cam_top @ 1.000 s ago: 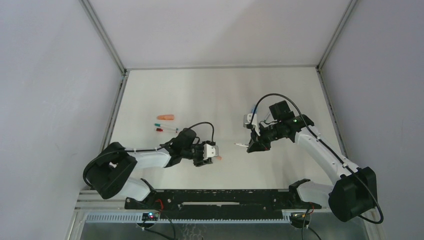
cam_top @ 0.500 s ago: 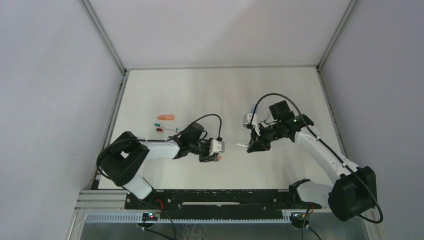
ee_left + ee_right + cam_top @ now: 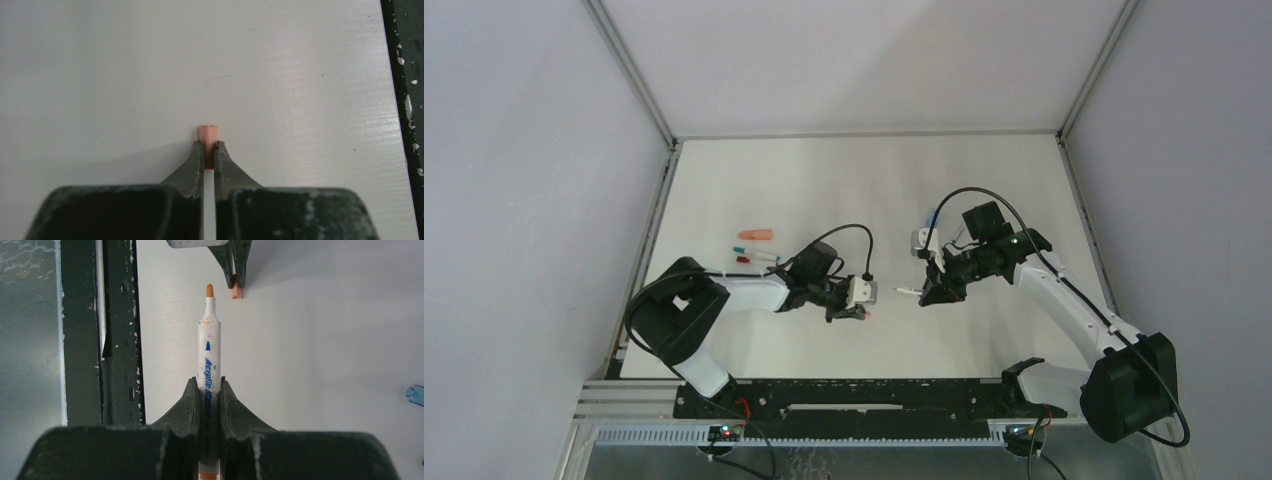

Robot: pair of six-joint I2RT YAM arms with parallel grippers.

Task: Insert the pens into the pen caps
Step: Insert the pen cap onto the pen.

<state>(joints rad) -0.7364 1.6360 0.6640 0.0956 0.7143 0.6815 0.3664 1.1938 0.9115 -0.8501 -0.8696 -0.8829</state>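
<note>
Salmon-orange cap (image 3: 209, 134), light, rigid and probably slippery, is pinched at its base by the left gripper (image 3: 209, 151), while the right gripper (image 3: 208, 386) is clamped on the equally light marker (image 3: 208, 340) mid-barrel.

The left gripper (image 3: 862, 306) and the right gripper (image 3: 924, 293) are facing each other over the middle of the counter (image 3: 844, 180). The held cap (image 3: 210, 133) is sticking out of the left fingers (image 3: 192, 162), well short of the tip of the held pen (image 3: 209, 340) and lower down. Well to the left, a thick orange marker is lying behind two loose pens (image 3: 762, 251), which are lying side by side.
</note>
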